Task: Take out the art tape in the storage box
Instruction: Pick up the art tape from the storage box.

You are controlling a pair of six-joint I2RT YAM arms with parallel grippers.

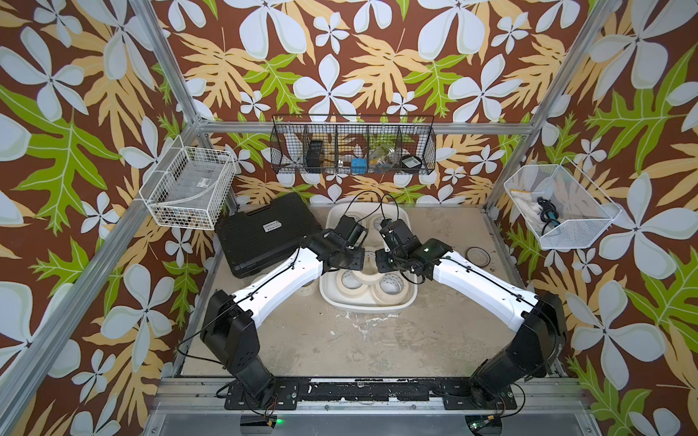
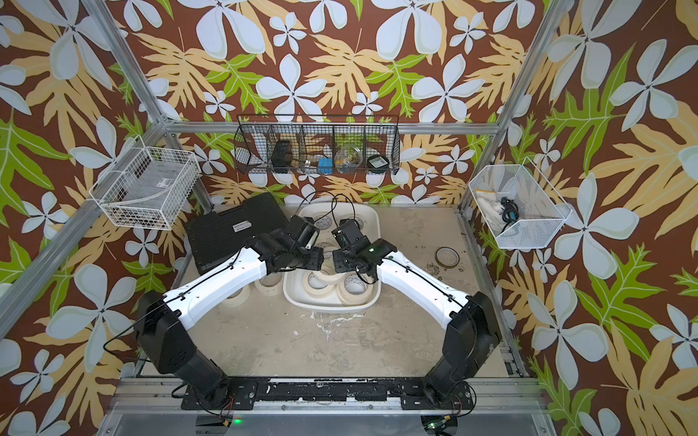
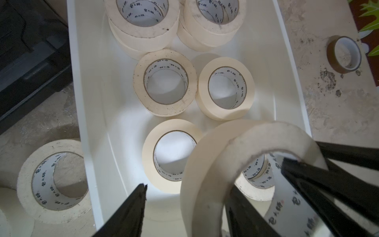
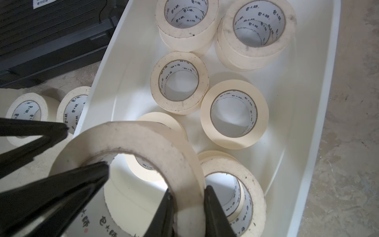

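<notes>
cream chinese-printed art tape (image 4: 143,141) tight in right hand (image 4: 188,191); left hand (image 3: 186,188) agape

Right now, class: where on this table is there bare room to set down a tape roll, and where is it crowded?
Bare: the table stretch in front of the storage box; right of the box, around the brown tape ring. Crowded: left of the box, where rolls lie beside the black case.
</notes>
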